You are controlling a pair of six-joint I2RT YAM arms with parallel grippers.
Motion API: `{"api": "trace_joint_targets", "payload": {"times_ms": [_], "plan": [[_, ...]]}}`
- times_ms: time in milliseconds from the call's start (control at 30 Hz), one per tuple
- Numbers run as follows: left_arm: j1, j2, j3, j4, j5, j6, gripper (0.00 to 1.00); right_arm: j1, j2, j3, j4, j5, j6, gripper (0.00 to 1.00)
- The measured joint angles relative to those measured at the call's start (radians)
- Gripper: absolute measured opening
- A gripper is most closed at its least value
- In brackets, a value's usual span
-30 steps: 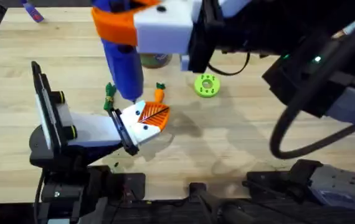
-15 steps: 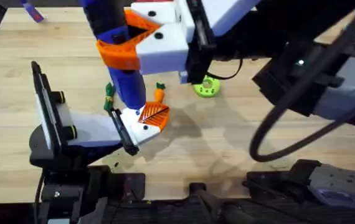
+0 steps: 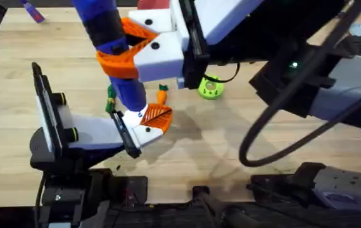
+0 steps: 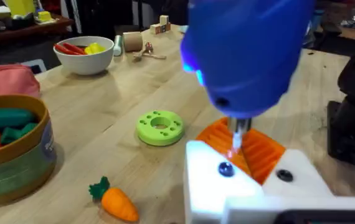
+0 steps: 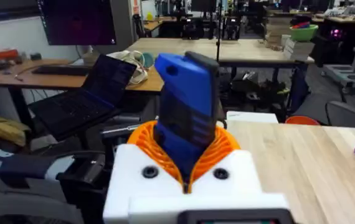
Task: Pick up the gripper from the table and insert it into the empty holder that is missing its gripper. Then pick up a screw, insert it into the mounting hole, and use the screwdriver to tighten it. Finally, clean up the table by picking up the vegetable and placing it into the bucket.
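Observation:
My right gripper is shut on the blue screwdriver, which it holds nearly upright between its orange pads. The metal tip points down at the white holder on my left gripper. The orange ribbed gripper sits in that holder. A shiny screw head and a dark mounting hole show in the block's face. The carrot lies on the table just behind the holder. The olive bucket holds toy vegetables.
A green ring disc lies right of the carrot. A small green toy piece sits left of the screwdriver. A white bowl with toys stands farther back. The right arm's black cable loops over the table's right half.
The right gripper has swung down and left with the screwdriver, which now leans more, and its tip has dropped onto the white holder. The left arm, carrot and disc have not moved.

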Motion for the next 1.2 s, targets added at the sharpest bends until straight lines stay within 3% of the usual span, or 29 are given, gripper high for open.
{"api": "trace_joint_targets", "payload": {"times_ms": [1200], "plan": [[0.000,0.000,0.000,0.000,0.000,-0.001,0.009,0.020,0.043,0.000,-0.021,0.000,-0.025,0.023]]}}
